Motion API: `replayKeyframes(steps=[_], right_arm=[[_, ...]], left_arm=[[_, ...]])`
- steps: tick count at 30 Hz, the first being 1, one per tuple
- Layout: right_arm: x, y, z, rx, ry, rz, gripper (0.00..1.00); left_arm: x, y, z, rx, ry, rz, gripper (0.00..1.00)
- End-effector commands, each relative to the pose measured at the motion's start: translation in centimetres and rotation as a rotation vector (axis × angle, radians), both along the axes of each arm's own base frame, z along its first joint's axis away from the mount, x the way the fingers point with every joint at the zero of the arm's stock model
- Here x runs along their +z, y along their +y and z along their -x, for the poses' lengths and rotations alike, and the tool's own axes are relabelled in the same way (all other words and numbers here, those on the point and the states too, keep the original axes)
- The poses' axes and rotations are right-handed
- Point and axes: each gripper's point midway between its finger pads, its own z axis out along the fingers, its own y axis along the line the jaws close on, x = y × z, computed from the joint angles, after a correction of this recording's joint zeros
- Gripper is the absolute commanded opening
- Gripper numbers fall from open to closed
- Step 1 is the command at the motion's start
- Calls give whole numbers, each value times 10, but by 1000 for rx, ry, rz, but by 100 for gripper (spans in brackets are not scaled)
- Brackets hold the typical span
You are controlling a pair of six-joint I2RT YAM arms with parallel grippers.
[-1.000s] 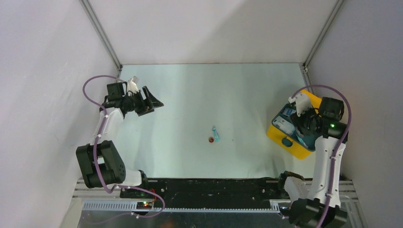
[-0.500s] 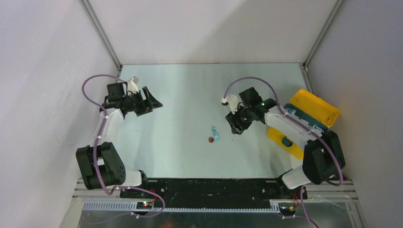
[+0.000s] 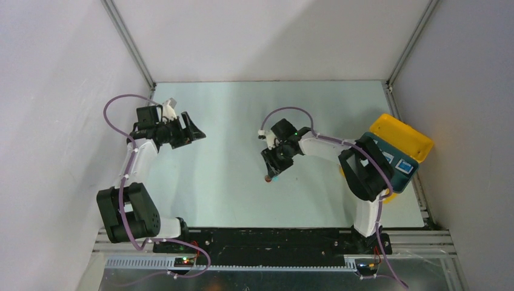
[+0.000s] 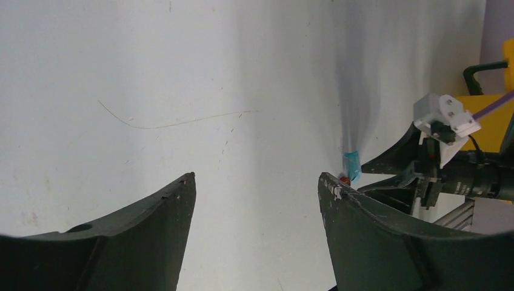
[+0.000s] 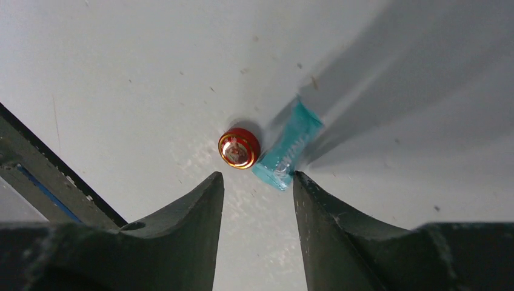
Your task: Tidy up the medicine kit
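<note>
The yellow medicine kit (image 3: 405, 136) stands open at the table's right edge, its teal inside partly hidden by my right arm. A small teal packet (image 5: 287, 147) and a round red tin (image 5: 239, 147) lie side by side mid-table; both also show in the top view, the packet (image 3: 276, 178) and the tin (image 3: 268, 178). My right gripper (image 5: 259, 178) is open and empty just above them, its fingertips close to both. My left gripper (image 4: 254, 179) is open and empty over the far left of the table (image 3: 230, 115).
Grey enclosure walls (image 3: 60, 91) close in the table on the left, back and right. The black rail (image 3: 267, 236) with the arm bases runs along the near edge. The right gripper (image 4: 400, 176) shows in the left wrist view.
My right arm has swung left from the kit to the middle of the table and now hovers over the packet and tin. The left arm has hardly moved.
</note>
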Motion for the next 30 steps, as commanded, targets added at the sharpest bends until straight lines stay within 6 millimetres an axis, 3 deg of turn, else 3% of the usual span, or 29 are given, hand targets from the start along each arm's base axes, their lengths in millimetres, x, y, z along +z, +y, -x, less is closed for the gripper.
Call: replayKeyframes(steps=[1, 10, 13, 17, 19, 24, 27, 29, 30], right_arm=[[4, 22, -15, -44, -20, -2, 49], [-29, 25, -18, -50, 29, 96, 35], [-31, 22, -19, -42, 29, 104, 28], [-18, 14, -28, -36, -32, 111, 15], [-9, 10, -33, -33, -71, 114, 13], [53, -11, -45, -7, -255, 92, 13], [109, -35, -42, 41, -464, 81, 13], [136, -55, -38, 61, -583, 87, 14], [136, -69, -36, 80, -617, 110, 14]], left_arm=[[7, 0, -4, -22, -30, -21, 78], [10, -1, -2, -29, -38, -16, 78], [12, -2, -1, -29, -44, -17, 78], [12, -2, -1, -30, -46, -17, 78], [13, -3, -1, -32, -46, -13, 78], [16, -4, -3, -36, -50, -1, 78], [14, -4, -5, -34, -41, -5, 78], [12, -6, -8, -39, -31, 1, 78], [10, -8, -9, -43, -21, 8, 78]])
